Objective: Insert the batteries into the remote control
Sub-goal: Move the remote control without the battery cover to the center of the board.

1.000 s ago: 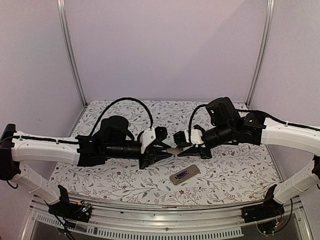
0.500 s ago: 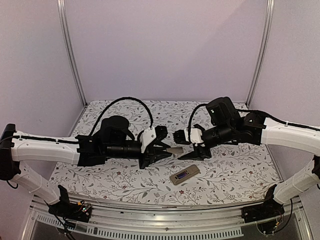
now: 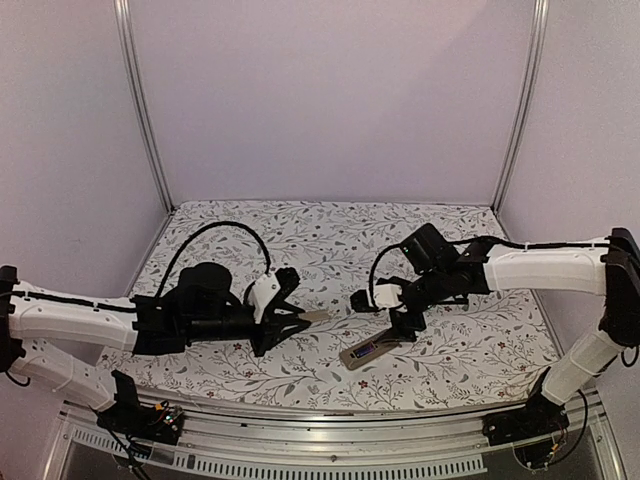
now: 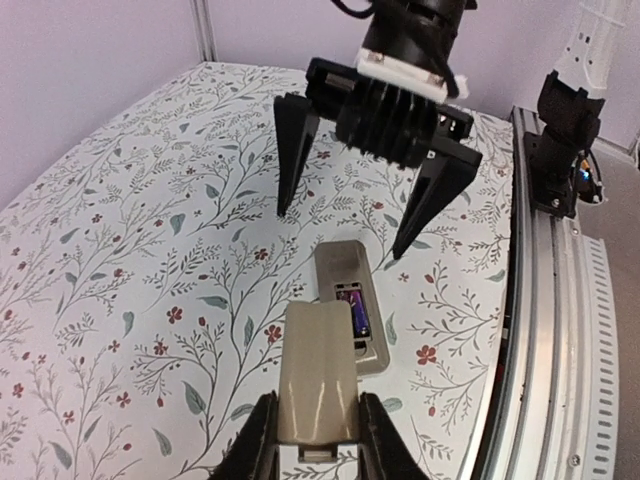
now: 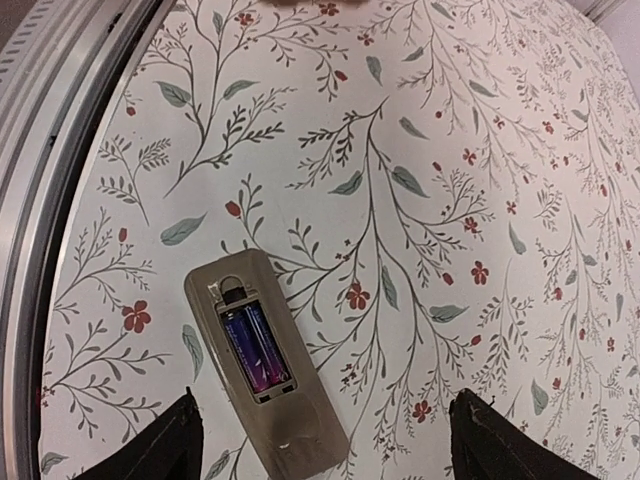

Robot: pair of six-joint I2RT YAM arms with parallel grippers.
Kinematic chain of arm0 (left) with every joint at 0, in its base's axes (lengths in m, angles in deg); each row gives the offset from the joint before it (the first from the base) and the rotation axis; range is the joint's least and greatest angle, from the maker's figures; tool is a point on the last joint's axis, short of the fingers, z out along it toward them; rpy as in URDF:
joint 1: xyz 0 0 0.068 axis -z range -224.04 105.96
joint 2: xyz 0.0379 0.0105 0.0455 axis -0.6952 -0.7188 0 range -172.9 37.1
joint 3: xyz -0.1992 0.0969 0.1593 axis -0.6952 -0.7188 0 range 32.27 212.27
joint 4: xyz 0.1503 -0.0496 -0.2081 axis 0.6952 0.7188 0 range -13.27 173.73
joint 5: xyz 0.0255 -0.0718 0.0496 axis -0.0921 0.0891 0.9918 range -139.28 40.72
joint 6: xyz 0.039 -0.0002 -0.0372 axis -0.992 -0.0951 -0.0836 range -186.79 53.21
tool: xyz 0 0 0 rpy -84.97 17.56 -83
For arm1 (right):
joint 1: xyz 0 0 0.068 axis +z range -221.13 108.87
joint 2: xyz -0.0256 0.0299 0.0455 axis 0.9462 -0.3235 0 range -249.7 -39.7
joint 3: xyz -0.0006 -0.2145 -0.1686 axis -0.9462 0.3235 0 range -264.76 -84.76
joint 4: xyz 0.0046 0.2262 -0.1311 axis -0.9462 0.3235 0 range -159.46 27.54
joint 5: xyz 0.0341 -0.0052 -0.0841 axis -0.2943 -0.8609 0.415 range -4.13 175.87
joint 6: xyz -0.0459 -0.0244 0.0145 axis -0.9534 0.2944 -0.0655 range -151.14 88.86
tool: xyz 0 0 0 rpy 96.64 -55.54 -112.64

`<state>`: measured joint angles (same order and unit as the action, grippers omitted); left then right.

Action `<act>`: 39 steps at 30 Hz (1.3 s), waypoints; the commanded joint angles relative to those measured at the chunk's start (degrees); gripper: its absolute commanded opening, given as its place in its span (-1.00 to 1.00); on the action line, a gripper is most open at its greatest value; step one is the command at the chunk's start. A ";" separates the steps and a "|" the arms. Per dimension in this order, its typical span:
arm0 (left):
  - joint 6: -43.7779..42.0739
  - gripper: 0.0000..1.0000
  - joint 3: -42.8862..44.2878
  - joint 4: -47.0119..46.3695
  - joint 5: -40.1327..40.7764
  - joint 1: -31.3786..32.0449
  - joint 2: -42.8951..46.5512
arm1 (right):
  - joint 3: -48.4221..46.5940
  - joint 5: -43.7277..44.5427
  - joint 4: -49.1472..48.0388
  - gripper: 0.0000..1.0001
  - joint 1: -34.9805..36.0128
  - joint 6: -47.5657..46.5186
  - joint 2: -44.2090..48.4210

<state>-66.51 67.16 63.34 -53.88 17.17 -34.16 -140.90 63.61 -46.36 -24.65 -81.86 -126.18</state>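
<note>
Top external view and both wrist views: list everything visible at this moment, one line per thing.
remote control: one, grey-tan back facing up, lying on the table near its front edge, compartment open
batteries: two, dark with a purple-blue sheen, side by side inside the remote's compartment
battery cover: one, tan, held above the table
table: one, white floral cloth
rail: one, silver, along the near edge
left gripper: one, black, closed on the battery cover
right gripper: one, black, open, above the remote

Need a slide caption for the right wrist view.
Open right gripper hovers above the remote control, back up, both batteries seated in its uncovered compartment.
</note>
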 commanded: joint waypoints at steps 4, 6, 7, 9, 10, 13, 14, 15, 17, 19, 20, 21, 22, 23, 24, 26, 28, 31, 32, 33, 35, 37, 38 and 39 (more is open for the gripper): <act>6.16 -0.86 -6.71 -2.79 4.48 -0.87 6.46 | -4.68 4.46 5.67 0.68 -0.36 -4.48 -13.56; 6.49 -0.86 -7.32 -3.04 4.47 -0.92 6.71 | -5.96 4.40 7.25 0.67 -0.55 -5.11 -16.55; 6.54 -0.86 -7.45 -3.01 4.43 -0.85 6.52 | -6.57 4.41 8.01 0.66 -0.55 -5.32 -17.31; 6.50 -0.86 -7.61 -3.10 4.46 -0.90 6.13 | -7.05 4.42 9.03 0.63 -0.60 -5.52 -18.72; 6.50 -0.86 -7.57 -3.34 4.44 -0.85 5.94 | -7.11 4.46 9.31 0.61 -0.60 -5.57 -19.29; 6.02 -0.86 -7.66 -4.29 4.43 -0.83 5.09 | -6.84 4.74 9.92 0.52 -0.58 -5.49 -20.18; 5.71 -0.86 -7.67 -4.51 4.35 -0.87 4.76 | -6.74 4.92 10.07 0.48 -0.60 -5.38 -20.37; 5.51 -0.86 -7.68 -4.75 4.20 -0.80 4.49 | -6.76 4.90 10.23 0.43 -0.60 -5.10 -20.60; 4.85 -0.86 -7.60 -4.95 3.89 -0.83 4.10 | -6.83 4.32 10.67 0.30 -0.60 -4.56 -20.74; 4.22 -0.86 -7.66 -5.40 2.94 -0.83 3.57 | -6.88 4.00 10.84 0.14 -0.50 -4.18 -20.68; 3.93 -0.86 -7.72 -5.65 2.25 -0.81 3.28 | -6.86 3.86 10.83 0.10 -0.47 -3.77 -20.54; 3.76 -0.86 -7.71 -5.82 1.55 -0.83 2.93 | -6.80 3.70 10.86 0.09 -0.29 -3.42 -20.46; 3.49 -0.86 -7.73 -6.05 0.88 -0.79 2.38 | -6.65 3.57 10.98 0.09 -0.13 -3.22 -20.47; 3.24 -0.85 -7.85 -6.30 0.35 -0.81 1.83 | -6.43 3.36 11.06 0.08 0.11 -2.92 -20.44; 3.00 -0.86 -7.95 -6.61 -0.16 -0.83 1.11 | -6.15 3.10 10.89 0.07 0.37 -2.79 -20.36; 2.52 -0.86 -7.81 -7.05 -1.25 -0.82 -0.25 | -5.47 2.66 10.27 0.06 0.96 -2.42 -20.16; 2.09 -0.86 -7.41 -7.26 -3.24 -0.80 -1.57 | -4.72 2.07 9.50 0.04 1.72 -1.83 -19.40; 2.33 -0.86 -7.00 -7.14 -5.87 -0.71 -3.08 | -3.27 0.85 8.17 0.04 3.44 -0.66 -17.50; 2.24 -0.86 -7.15 -7.02 -6.48 -0.63 -3.31 | -2.55 0.44 7.67 0.04 4.11 -0.20 -16.73; 2.07 -0.85 -7.52 -6.99 -6.55 -0.35 -3.35 | -1.96 0.13 7.08 0.04 4.88 0.15 -16.12; 1.57 -0.86 -8.23 -7.62 -6.59 0.35 -3.35 | -0.88 -0.44 5.88 0.03 6.16 1.52 -14.81; 0.69 -0.86 -8.93 -8.75 -7.14 1.27 -3.75 | -0.45 -1.72 4.57 0.05 6.67 3.15 -13.93; 0.28 -0.87 -9.11 -9.33 -7.18 1.63 -4.26 | -0.30 -2.19 3.73 0.09 6.71 3.80 -13.34; 0.06 -0.87 -9.09 -9.85 -7.29 1.91 -4.95 | -0.13 -2.56 2.92 0.14 6.70 4.57 -12.74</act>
<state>-64.39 59.40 56.17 -59.24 17.69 -37.29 -142.37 65.23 -40.46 -18.99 -81.03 -142.07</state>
